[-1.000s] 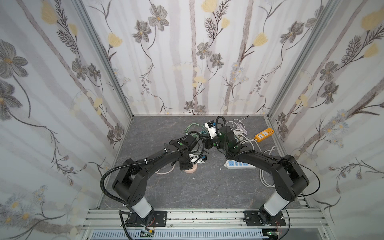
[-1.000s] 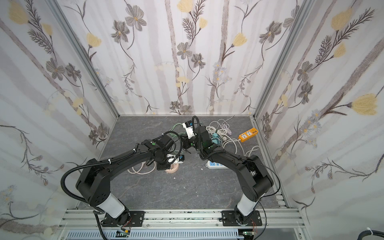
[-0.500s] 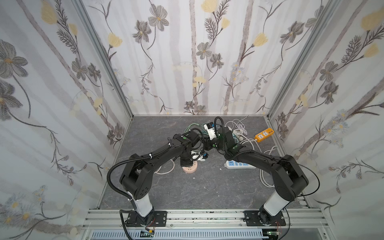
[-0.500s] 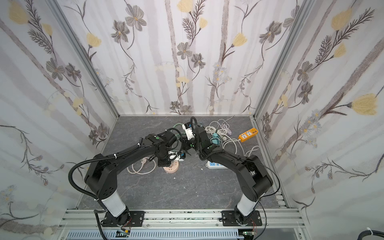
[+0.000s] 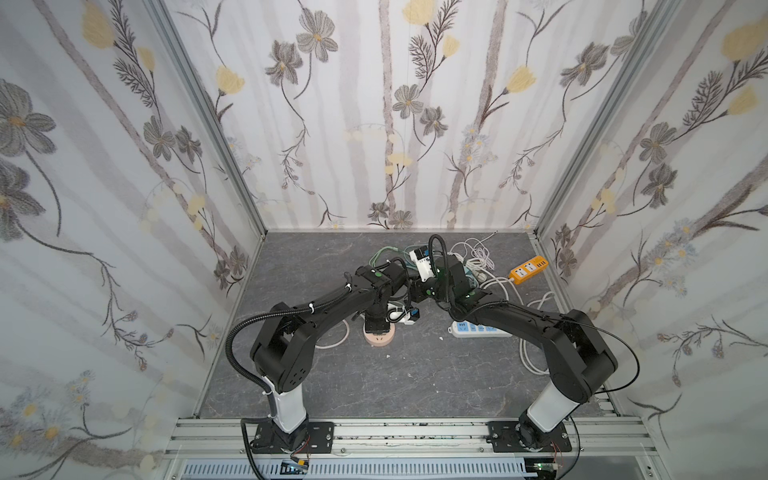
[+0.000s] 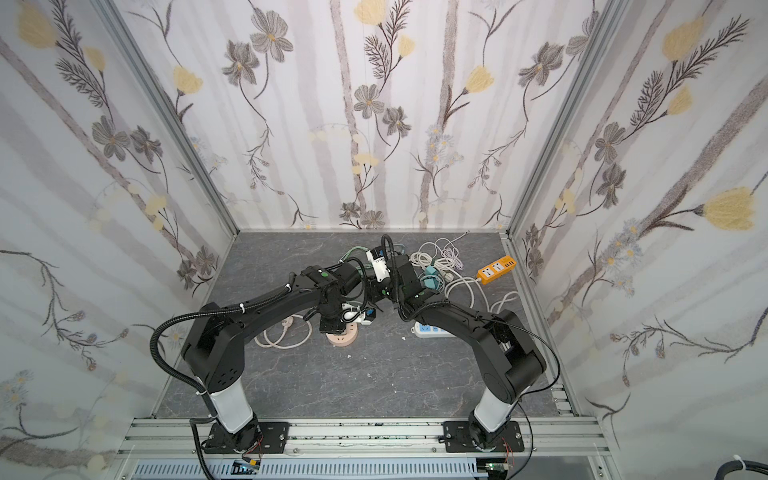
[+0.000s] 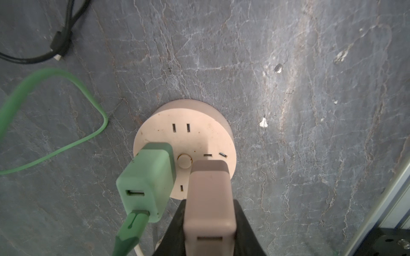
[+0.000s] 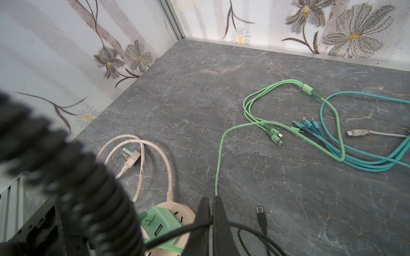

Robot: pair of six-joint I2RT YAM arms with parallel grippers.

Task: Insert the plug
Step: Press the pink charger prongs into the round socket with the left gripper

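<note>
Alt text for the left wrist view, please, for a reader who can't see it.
The left pincer holds a beige plug at a round socket on the grey tabletop, beside a green charger already plugged in there. Whether the beige plug is fully seated cannot be told.

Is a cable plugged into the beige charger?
No, in the left wrist view the beige charger shows an empty slot at its end, while the green charger beside it carries a green cable.
</note>
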